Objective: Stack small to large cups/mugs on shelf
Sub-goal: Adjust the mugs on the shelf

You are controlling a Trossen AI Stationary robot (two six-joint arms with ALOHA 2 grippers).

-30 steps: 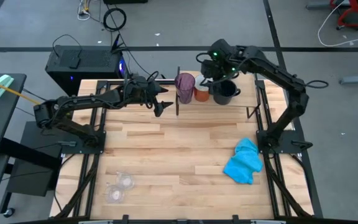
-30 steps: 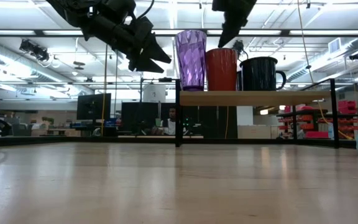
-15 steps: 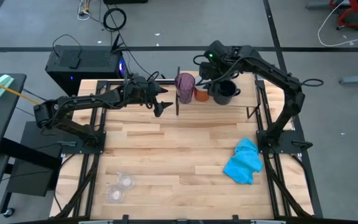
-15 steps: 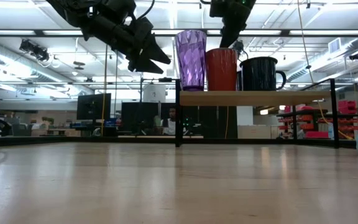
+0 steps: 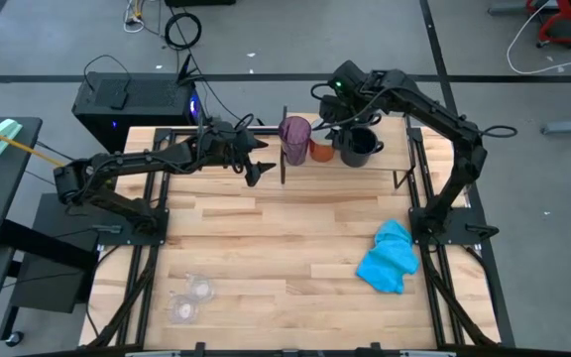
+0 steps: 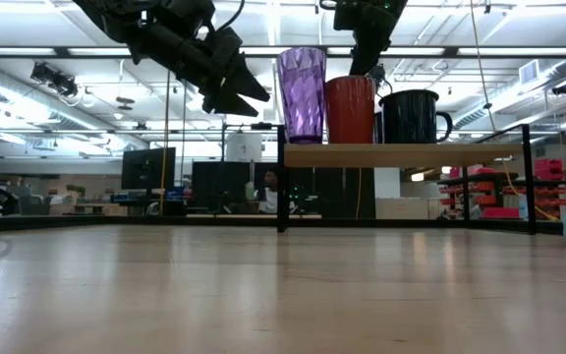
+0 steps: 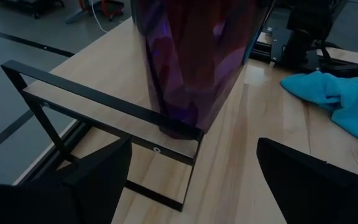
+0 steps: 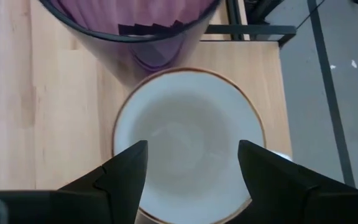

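On far shelf (image 6: pixel 401 154): purple tumbler (image 6: pixel 302 93), orange mug (image 6: pixel 350 108), navy mug (image 6: pixel 413 116) in row, close together. Right gripper (image 8: pixel 191 163) above orange mug, fingers spread, empty; descent off-centre risks clipping rim, toppling tumbler. Left gripper (image 5: pixel 253 162) wide open, just left of tumbler; drift right risks knocking it. Clear cups (image 5: pixel 192 297) near left, unstacked.

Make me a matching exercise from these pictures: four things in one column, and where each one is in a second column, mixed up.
Things:
1. purple tumbler
2. orange mug
3. blue cloth
4. clear plastic cups

Places:
A. on the big tabletop, near its front left corner
B. on the shelf, between the tumbler and a dark mug
C. on the big tabletop, right side
D. at the left end of the shelf

Pairs: 1-D, 2-B, 3-C, 4-A
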